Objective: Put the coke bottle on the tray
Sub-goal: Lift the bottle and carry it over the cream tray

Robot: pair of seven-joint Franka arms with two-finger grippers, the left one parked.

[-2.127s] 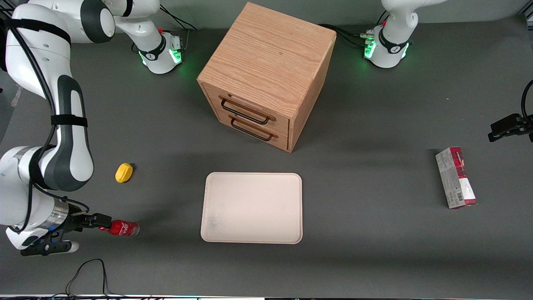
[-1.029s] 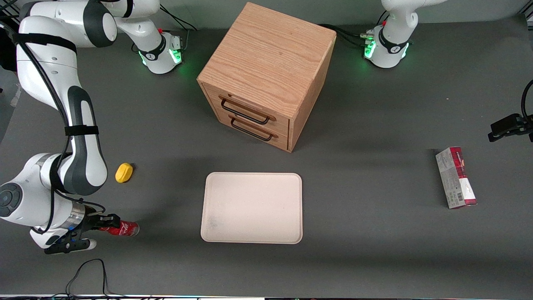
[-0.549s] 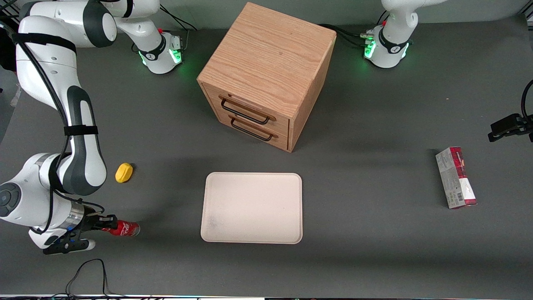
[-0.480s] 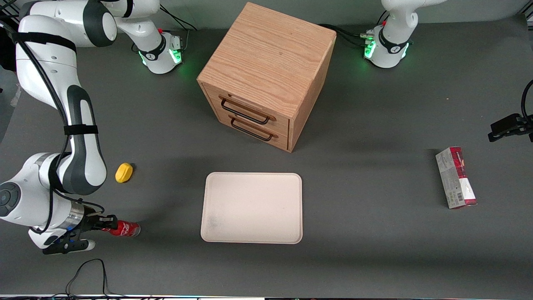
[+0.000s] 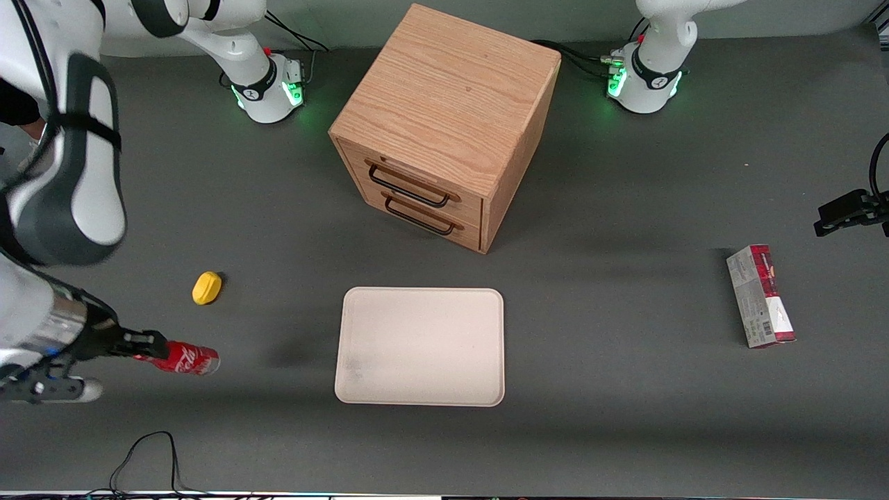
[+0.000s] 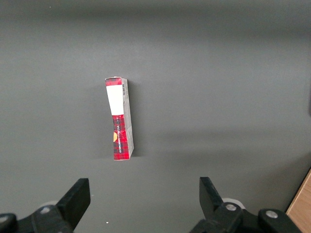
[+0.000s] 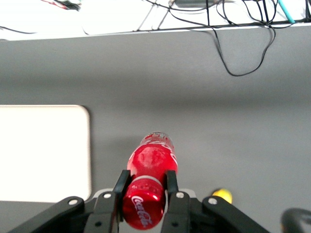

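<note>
**Claw clamped on red bottle, off the worktop, tray bare**

Right arm's claw at the working arm's end of the grey worktop, near the front camera. Its two black fingers are pressed against either side of the small red coke bottle with white script lettering, gripping it at the cap end. Bottle held roughly upright, cap up, silvery base pointing down at the worktop. A soft shadow on the worktop sits apart from the bottle, between it and the tray, so the bottle appears lifted clear of the surface.

Right wrist view: bottle sticks straight out from between the fingers, script visible on the body close to the claw.

Large flat cream-beige rectangular tray with rounded corners and low rim lies flat mid-worktop, well apart from the bottle; corner of it shows in the wrist view.

Small yellow rounded object on the worktop near the bottle, farther from the front camera.

Wooden two-drawer cabinet with dark wire handles stands farther from the front camera than the tray, both drawers shut.

Red-and-grey rectangular carton lies toward the parked arm's end of the worktop; also seen in the left wrist view.
</note>
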